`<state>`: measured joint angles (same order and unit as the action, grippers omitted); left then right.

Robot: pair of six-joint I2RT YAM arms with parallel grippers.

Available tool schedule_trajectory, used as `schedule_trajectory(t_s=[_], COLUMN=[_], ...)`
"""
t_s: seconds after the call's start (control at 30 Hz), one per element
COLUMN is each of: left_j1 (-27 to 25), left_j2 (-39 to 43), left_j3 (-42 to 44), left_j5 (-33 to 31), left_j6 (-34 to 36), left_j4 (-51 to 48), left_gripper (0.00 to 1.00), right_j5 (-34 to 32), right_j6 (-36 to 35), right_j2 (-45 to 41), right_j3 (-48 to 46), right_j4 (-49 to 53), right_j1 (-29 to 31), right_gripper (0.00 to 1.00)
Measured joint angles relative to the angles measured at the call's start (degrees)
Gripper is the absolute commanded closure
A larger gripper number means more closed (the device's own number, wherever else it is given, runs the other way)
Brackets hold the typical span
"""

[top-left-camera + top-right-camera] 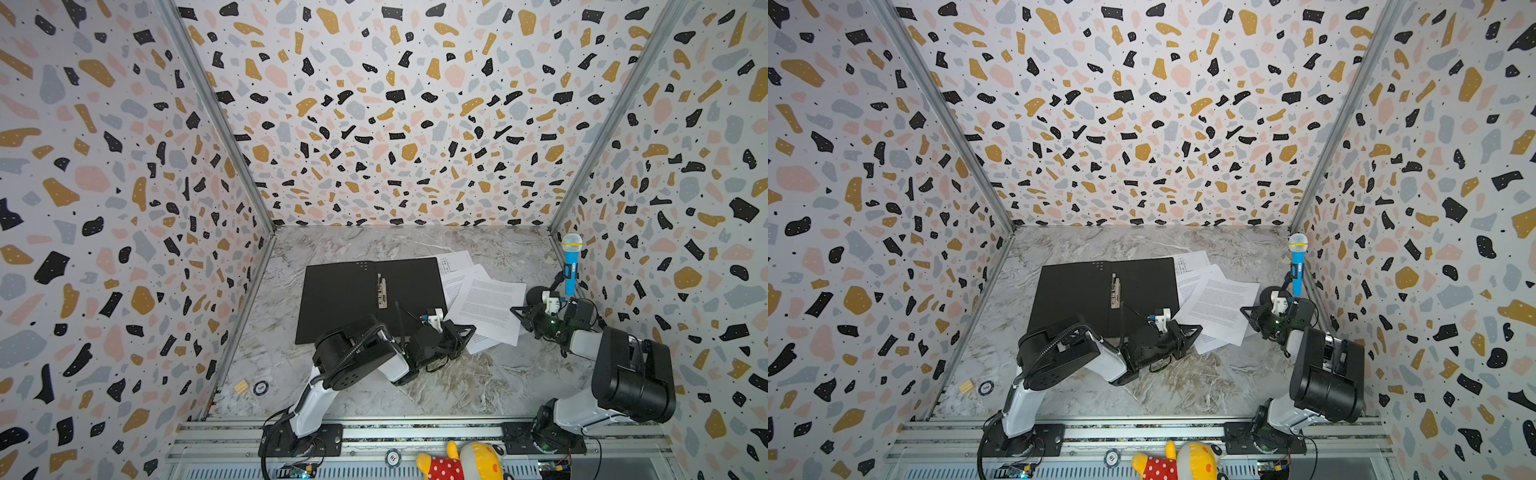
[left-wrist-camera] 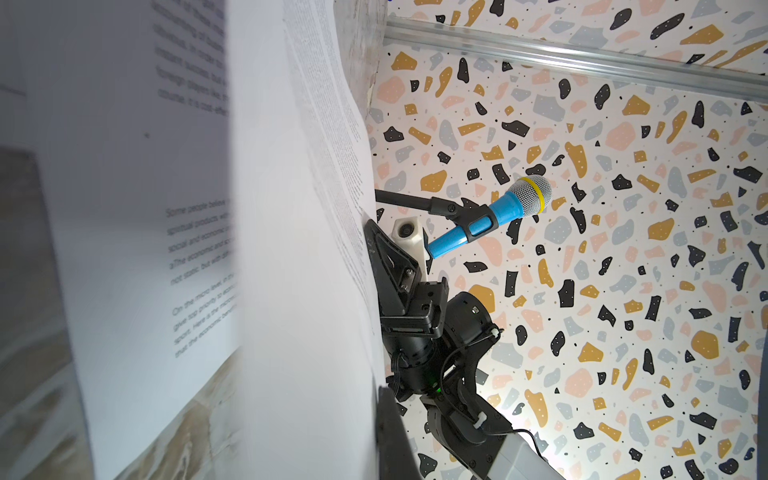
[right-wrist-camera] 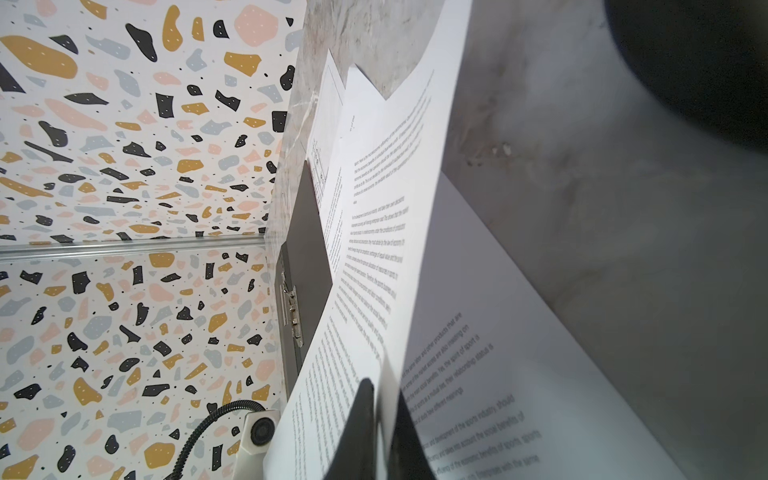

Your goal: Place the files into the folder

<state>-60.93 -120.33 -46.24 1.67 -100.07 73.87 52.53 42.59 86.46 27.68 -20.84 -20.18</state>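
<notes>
I have both pincers on the same page. The left pincer point(image 1: 468, 329) is clamped tight on the near-left corner of the top sheet point(image 1: 486, 305). The right pincer point(image 1: 518, 312) is pinched onto its right edge, so the sheet hangs between them, raised off the other files. A second text sheet point(image 1: 481, 345) lies flat underneath with its near corner poking out. A sheet of line drawings point(image 1: 455, 259) sits farther back, against the far-right corner of the folder point(image 1: 345, 291). The folder lies open just left of the sheets, black inside up, with a metal clip point(image 1: 381, 291) on its spine.

The right wrist view shows what the top views cannot: the fingers point(image 3: 353, 436) are closed with the paper edge between them. The left wrist view gives me the raised sheet edge-on and bowed, with the text sheet lying flat under it.

The tabletop point(image 1: 457, 386) is grey marble. A plush toy point(image 1: 461, 461) sits on the near rail, and a wooden block point(image 1: 240, 386) and a round token point(image 1: 260, 388) lie near left. A blue microphone point(image 1: 570, 266) stands far right, and terrazzo-patterned walls point(image 1: 395, 104) enclose three sides.
</notes>
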Motion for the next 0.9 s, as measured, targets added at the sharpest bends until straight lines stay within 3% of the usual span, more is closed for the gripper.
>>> schedule_trajectory(t_s=[0.17, 0.33, 0.53, 0.63, 0.8, 0.9], left_j1=[0.0, 0.0, 0.0, 0.0, 0.3, 1.0], left_j2=[0.0, 0.0, 0.0, 0.0, 0.7, 3.5], left_j3=[0.8, 0.8, 0.9, 0.9, 1.3, 3.5], left_j5=[0.0, 0.2, 0.7, 0.9, 1.1, 1.5], left_j6=[0.0, 0.3, 0.7, 1.4, 2.8, 4.5], left_j4=[0.0, -0.1, -0.1, -0.3, -2.1, -5.1], left_gripper=[0.94, 0.92, 0.86, 0.73, 0.38, 0.10], right_j5=[-1.0, -1.4, -1.6, -1.6, -1.6, -1.6], right_j6=[-0.6, -0.7, -1.4, -1.8, -2.6, -3.1], right_j2=[-1.4, -1.5, -1.3, -1.3, -1.5, -2.2], right_j3=[0.8, 1.1, 1.7, 1.8, 3.1, 4.8], right_j4=[1.4, 2.5, 3.5, 3.9, 5.9, 7.5], right_j1=[0.6, 0.6, 0.6, 0.6, 0.8, 1.2], right_gripper=[0.71, 0.92, 0.94, 0.97, 1.00, 1.00])
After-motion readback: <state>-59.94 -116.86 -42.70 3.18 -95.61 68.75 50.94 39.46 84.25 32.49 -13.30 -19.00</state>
